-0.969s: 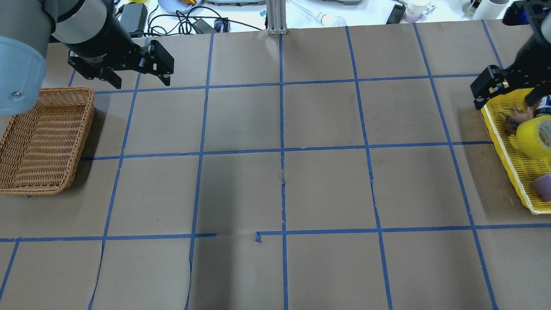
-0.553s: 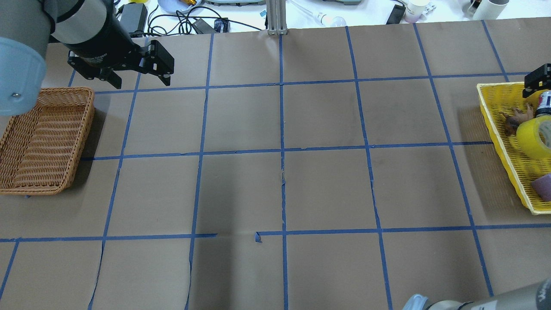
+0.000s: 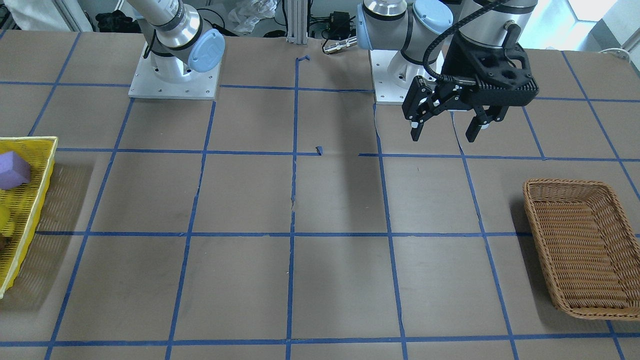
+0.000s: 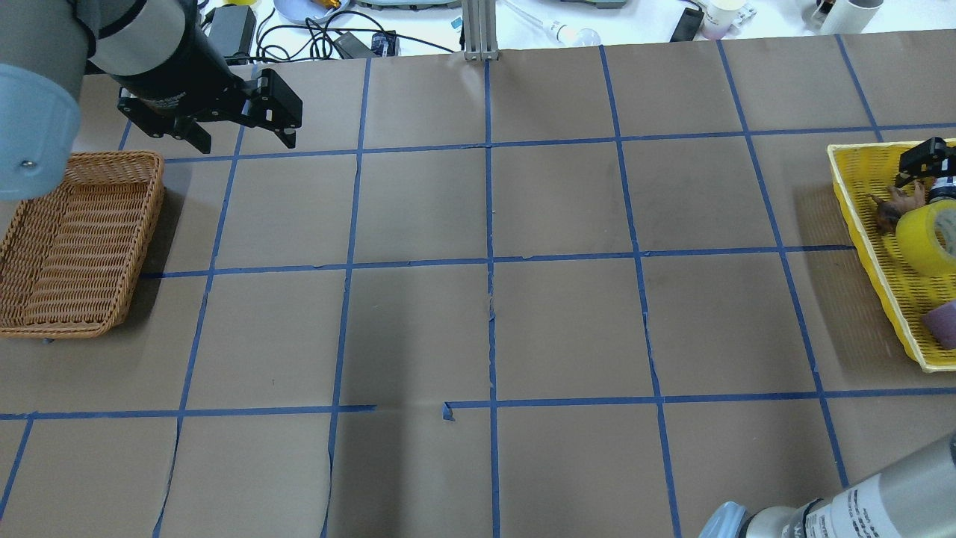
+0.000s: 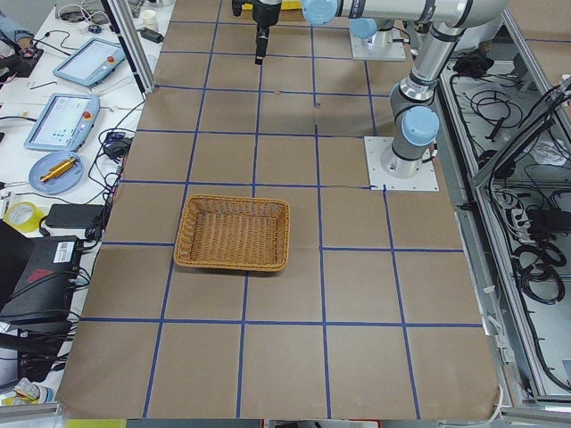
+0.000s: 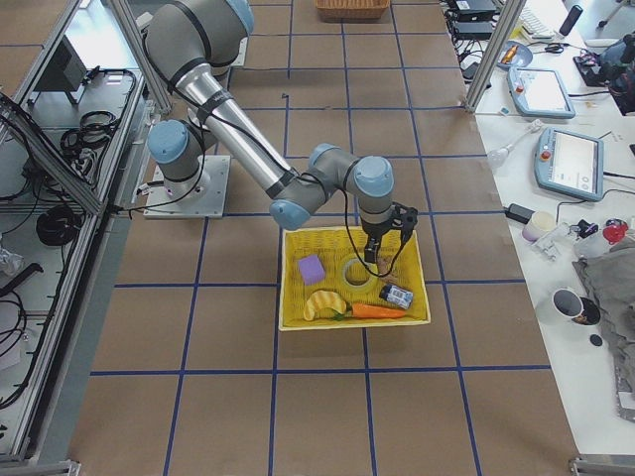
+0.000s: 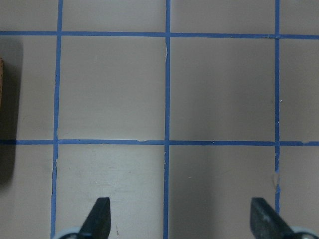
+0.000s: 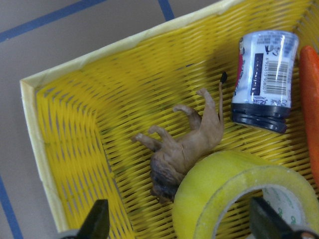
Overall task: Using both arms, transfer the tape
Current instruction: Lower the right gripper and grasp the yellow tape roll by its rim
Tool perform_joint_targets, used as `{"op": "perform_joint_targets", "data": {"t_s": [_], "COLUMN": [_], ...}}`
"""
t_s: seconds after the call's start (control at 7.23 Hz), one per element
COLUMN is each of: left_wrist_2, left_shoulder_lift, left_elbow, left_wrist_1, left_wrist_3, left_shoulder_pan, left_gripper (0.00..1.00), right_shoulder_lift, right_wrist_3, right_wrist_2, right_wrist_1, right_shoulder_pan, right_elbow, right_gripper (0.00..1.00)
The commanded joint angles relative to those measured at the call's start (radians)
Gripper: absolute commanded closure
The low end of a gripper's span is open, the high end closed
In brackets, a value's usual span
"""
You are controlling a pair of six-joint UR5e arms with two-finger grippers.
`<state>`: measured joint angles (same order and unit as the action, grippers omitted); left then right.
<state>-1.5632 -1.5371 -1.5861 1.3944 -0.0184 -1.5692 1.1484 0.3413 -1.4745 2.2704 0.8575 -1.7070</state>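
— Where is the tape?

— The tape [image 8: 239, 201] lies in my yellow tray [image 8: 35, 129], at the lower right of the right wrist view, with its open core facing the lens. A toy lion [image 8: 185, 149] touches its upper left side. A small bottle [image 8: 261, 74] lies above it, and a carrot [image 8: 310, 104] runs along the frame's right edge.

— And your right gripper?

— My right gripper [image 8: 180, 223] hangs over the tray, above the lion and the roll's left part. Its fingers [image 8: 98, 219] stand wide apart at the bottom of the frame, with nothing clamped between them.

— What about the left one?

— My left gripper [image 3: 444, 134] hangs at the upper right of the front-facing view, over the brown paper and its blue tape lines [image 7: 167, 142]. Its fingers are spread too, holding nothing. The wicker basket [image 3: 580, 250] sits at the lower right of that frame. The tray is at the far left edge, well apart from it, with a purple block [image 3: 12, 170] inside.
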Motion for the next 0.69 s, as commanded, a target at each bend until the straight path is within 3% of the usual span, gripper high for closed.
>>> {"op": "perform_joint_targets", "data": {"t_s": [0.0,0.28,0.55], "left_wrist_2": [0.000,0.000,0.000], "left_shoulder_lift": [0.000,0.000,0.000], "left_elbow": [0.000,0.000,0.000], "left_wrist_1": [0.000,0.000,0.000], "left_wrist_3": [0.000,0.000,0.000], "left_shoulder_pan": [0.000,0.000,0.000], "left_gripper": [0.00,0.00,0.00], "right_shoulder_lift": [-0.038,-0.041,-0.041], "right_wrist_3": [-0.013,-0.015,-0.012], "right_wrist_2": [-0.003,-0.001,-0.001], "right_wrist_1": [0.008,0.005,0.001], "right_shoulder_pan": [-0.015,-0.015,-0.015], "right_elbow": [-0.003,-0.003,-0.003], "right_gripper": [0.00,0.33,0.74]}}
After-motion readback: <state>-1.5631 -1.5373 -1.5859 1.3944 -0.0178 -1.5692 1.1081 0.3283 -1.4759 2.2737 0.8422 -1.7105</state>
